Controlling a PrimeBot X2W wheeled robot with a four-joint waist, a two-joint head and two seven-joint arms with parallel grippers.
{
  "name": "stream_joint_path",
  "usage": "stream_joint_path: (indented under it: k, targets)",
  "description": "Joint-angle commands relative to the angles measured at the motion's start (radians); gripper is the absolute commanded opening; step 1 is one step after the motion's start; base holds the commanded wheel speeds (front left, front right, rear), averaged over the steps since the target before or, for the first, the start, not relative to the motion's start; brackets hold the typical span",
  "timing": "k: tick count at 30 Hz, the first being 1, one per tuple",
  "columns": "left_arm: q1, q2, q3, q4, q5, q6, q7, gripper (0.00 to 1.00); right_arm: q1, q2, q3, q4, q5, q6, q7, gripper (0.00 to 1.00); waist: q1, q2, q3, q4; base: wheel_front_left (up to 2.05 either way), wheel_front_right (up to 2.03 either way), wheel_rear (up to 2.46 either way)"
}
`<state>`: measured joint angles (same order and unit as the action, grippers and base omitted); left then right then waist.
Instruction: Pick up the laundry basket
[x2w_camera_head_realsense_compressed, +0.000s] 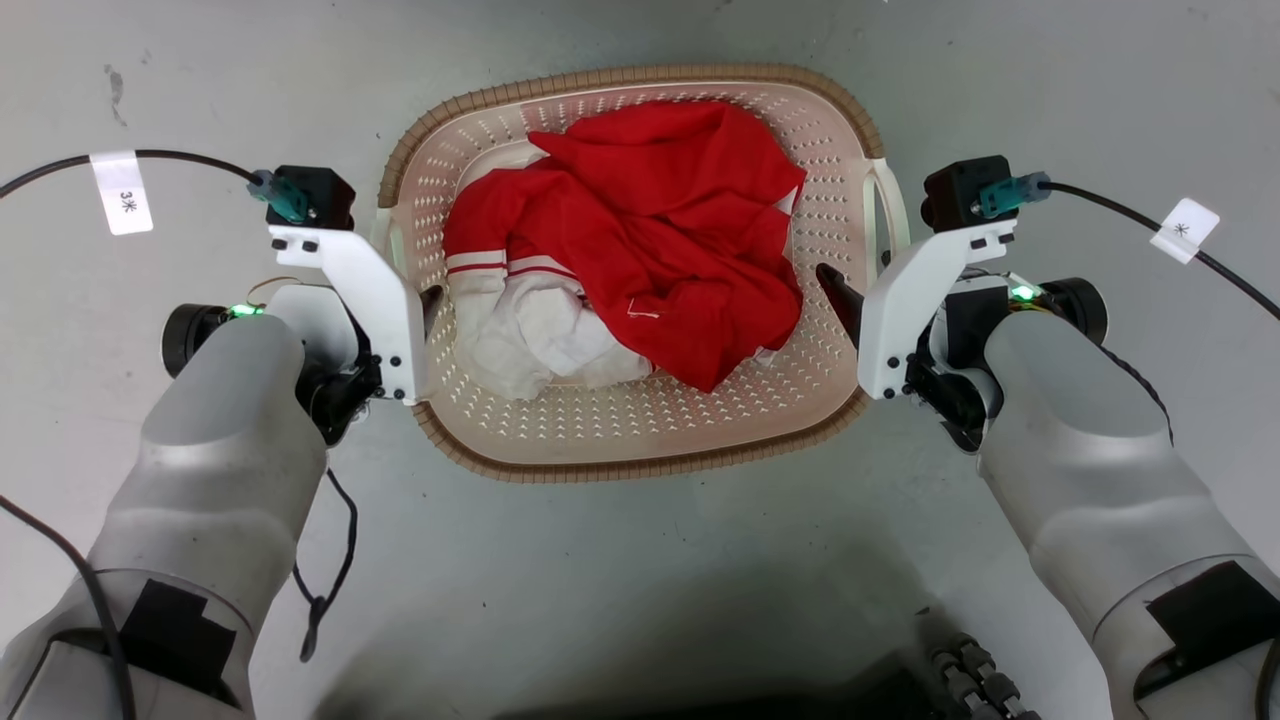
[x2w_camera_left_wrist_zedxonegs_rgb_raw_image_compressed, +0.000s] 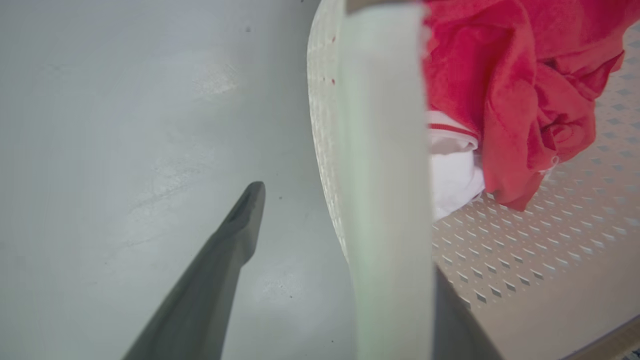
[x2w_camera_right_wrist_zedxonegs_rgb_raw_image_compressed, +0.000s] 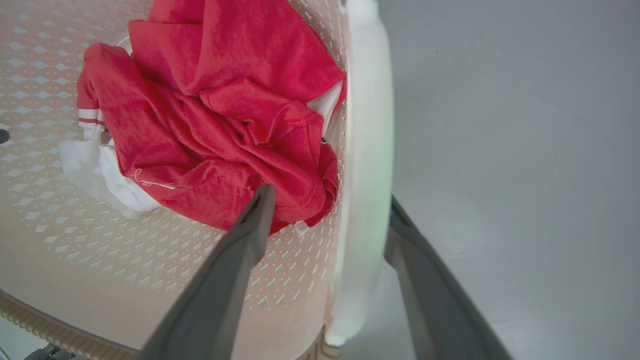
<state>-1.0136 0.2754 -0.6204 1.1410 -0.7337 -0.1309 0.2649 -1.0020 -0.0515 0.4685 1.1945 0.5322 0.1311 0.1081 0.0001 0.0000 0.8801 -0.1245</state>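
Squarely between the robot's two arms, the laundry basket (x2w_camera_head_realsense_compressed: 640, 470) sits on the grey floor (x2w_camera_head_realsense_compressed: 640, 540), with a crumpled red garment (x2w_camera_head_realsense_compressed: 660, 250) and a white cloth (x2w_camera_head_realsense_compressed: 540, 340) heaped inside. From the head camera, white brackets cover most of each gripper, leaving a single dark finger visible at either side wall.

The wrist cameras fill in the rest. The left gripper (x2w_camera_left_wrist_zedxonegs_rgb_raw_image_compressed: 346, 229) stands spread astride the basket's left handle (x2w_camera_left_wrist_zedxonegs_rgb_raw_image_compressed: 390, 175), one finger (x2w_camera_left_wrist_zedxonegs_rgb_raw_image_compressed: 225, 260) out over bare floor, the other low behind the handle on the basket's inner side. The right gripper (x2w_camera_right_wrist_zedxonegs_rgb_raw_image_compressed: 329, 196) is likewise spread across the right handle (x2w_camera_right_wrist_zedxonegs_rgb_raw_image_compressed: 367, 175). One finger (x2w_camera_right_wrist_zedxonegs_rgb_raw_image_compressed: 240, 260) is inside above the perforated wall, near the red garment's hem, and the other is just beside the handle's outer face.

The head camera catches the writing: a white tag (x2w_camera_head_realsense_compressed: 122, 195) on the left arm's cable reads "3" with a star-like mark. A smaller tag (x2w_camera_head_realsense_compressed: 1183, 230) on the right cable carries the star mark alone. Green lights (x2w_camera_head_realsense_compressed: 240, 310) glow at both wrists.
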Motion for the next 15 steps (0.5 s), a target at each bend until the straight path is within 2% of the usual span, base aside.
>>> stream_joint_path:
  k: [1,2,3,4,15]
  targets:
    - [-0.011,0.001,-0.002,0.011,-0.006,0.001,-0.003,1.0,-0.017,0.002,0.006,0.004,0.012,-0.001,-0.003,1.0,-0.0001,0.0,0.003,0.001,0.0,0.0,0.0]
    - [-0.017,0.0,-0.002,0.017,-0.009,0.001,-0.005,0.99,-0.021,0.002,0.012,0.008,0.017,-0.001,-0.003,0.51,-0.0001,0.0,0.004,0.002,0.0,0.0,0.0]
    - [-0.02,-0.003,-0.004,0.02,-0.013,0.001,-0.006,0.34,-0.025,0.002,0.017,0.012,0.021,-0.001,-0.002,0.18,-0.0001,0.0,0.005,0.003,0.0,0.0,0.0]
    - [-0.02,-0.007,-0.002,0.022,-0.023,0.001,-0.007,0.0,-0.028,0.002,0.021,0.017,0.028,-0.001,0.003,0.0,-0.0001,0.0,0.006,0.004,0.0,0.0,0.0]
    - [-0.016,-0.013,-0.035,0.026,-0.077,0.001,0.026,0.0,-0.05,0.0,0.065,0.053,0.066,-0.001,0.009,0.0,-0.0001,0.0,-0.001,0.012,0.0,0.0,0.0]
